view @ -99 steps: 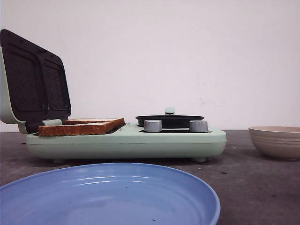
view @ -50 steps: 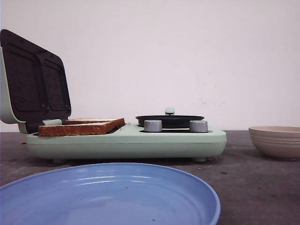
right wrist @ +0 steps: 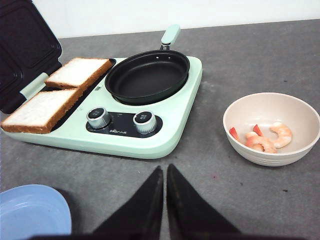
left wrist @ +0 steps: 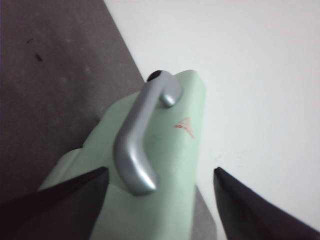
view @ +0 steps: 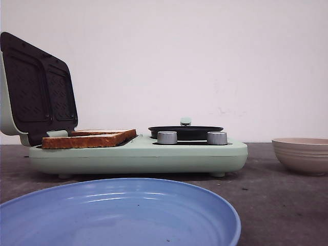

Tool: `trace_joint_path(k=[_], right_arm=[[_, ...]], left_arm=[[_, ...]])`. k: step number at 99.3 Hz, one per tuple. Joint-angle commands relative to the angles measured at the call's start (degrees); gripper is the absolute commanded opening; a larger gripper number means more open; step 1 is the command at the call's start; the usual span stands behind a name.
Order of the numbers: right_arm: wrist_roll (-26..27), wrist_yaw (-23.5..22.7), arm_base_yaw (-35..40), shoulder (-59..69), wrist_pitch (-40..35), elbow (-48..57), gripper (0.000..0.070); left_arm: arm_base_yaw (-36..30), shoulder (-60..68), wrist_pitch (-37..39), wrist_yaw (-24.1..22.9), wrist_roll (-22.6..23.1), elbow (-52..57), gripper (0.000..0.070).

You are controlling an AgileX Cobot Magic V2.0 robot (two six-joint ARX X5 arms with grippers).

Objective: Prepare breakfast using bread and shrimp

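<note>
Shrimp (right wrist: pixel 272 136) in the beige ribbed bowl (right wrist: pixel 235 131) lie just beyond our closed, empty right fingers (right wrist: pixel 165 175); our left fingers (left wrist: pixel 160 181), spread and empty, straddle the lid's grey handle (left wrist: pixel 140 137).

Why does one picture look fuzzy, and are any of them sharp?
Left wrist view: the silver handle on the green lid sits too near the lens, so it blurs. Right wrist view: sharp and evenly lit; bread and shrimp are crisp. Front view: the blue plate is soft with faint glare.
</note>
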Motion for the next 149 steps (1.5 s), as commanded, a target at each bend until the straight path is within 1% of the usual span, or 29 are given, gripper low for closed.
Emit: trace_joint_path(k=[1, 25, 35, 53, 54, 55, 73, 77, 84, 90, 101, 116, 124, 139, 149], right_arm=[[-0.28, -0.15, 0.35, -0.13, 0.63, 0.55, 0.0001], [-0.28, -0.15, 0.35, -0.13, 0.63, 0.55, 0.0001], [-0.28, -0.15, 0.35, -0.13, 0.63, 0.55, 0.0], [-0.28, -0.15, 0.35, -0.13, 0.63, 0.55, 0.0001], [-0.28, -0.15, 0.35, -0.13, 0.63, 0.55, 0.0001], [-0.28, -0.13, 0.35, -0.13, 0.63, 0.55, 0.0], [-0.28, -0.13, 0.35, -0.13, 0.63, 0.55, 0.0001], [-0.28, -0.13, 0.35, -0.13, 0.63, 0.55, 0.0001], [-0.28, -0.11, 0.35, -0.13, 0.63, 0.55, 0.0001], [-0.28, -0.11, 0.35, -0.13, 0.63, 0.55, 0.0001], [-0.28, -0.13, 0.35, -0.13, 0.61, 0.55, 0.0001], [-0.26, -0.13, 0.35, -0.13, 0.61, 0.55, 0.0001], [-0.26, -0.13, 0.35, -0.13, 0.61, 0.55, 0.0001], [-0.24, -0.15, 0.35, -0.13, 0.63, 0.55, 0.0], [-0.24, -0.13, 0.35, -0.13, 0.61, 0.55, 0.0]], left_arm=[[0.24, 1.84, 1.33, 0.59, 1.14, 0.39, 0.0435], [0.24, 6.84, 6.51, 2.78, 0.55, 0.39, 0.0429], [0.22, 8.85, 9.53, 4.44, 0.02, 0.39, 0.0429], [0.22, 11.76, 12.59, 5.2, -1.14, 0.39, 0.0414], [0.22, 11.93, 12.79, 5.33, -1.16, 0.39, 0.0411], [0.22, 14.95, 17.33, 7.41, -2.36, 0.39, 0.0347], [0.22, 17.2, 19.63, 9.29, -3.76, 0.39, 0.0345], [0.13, 17.46, 19.69, 9.4, -3.76, 0.39, 0.0331], [-0.24, 17.68, 19.78, 9.86, -3.67, 0.39, 0.0265], [-0.39, 17.77, 19.76, 9.9, -3.56, 0.39, 0.0244], [-0.48, 17.77, 19.98, 9.88, -3.5, 0.39, 0.0162], [-0.5, 17.77, 20.17, 9.9, -3.5, 0.39, 0.0004], [-0.63, 17.77, 20.17, 9.9, -3.21, 0.39, 0.0004], [-2.21, 17.77, 20.15, 9.77, -0.87, 0.39, 0.0004], [-4.72, 17.77, 19.67, 7.45, 1.44, 0.39, 0.0005]])
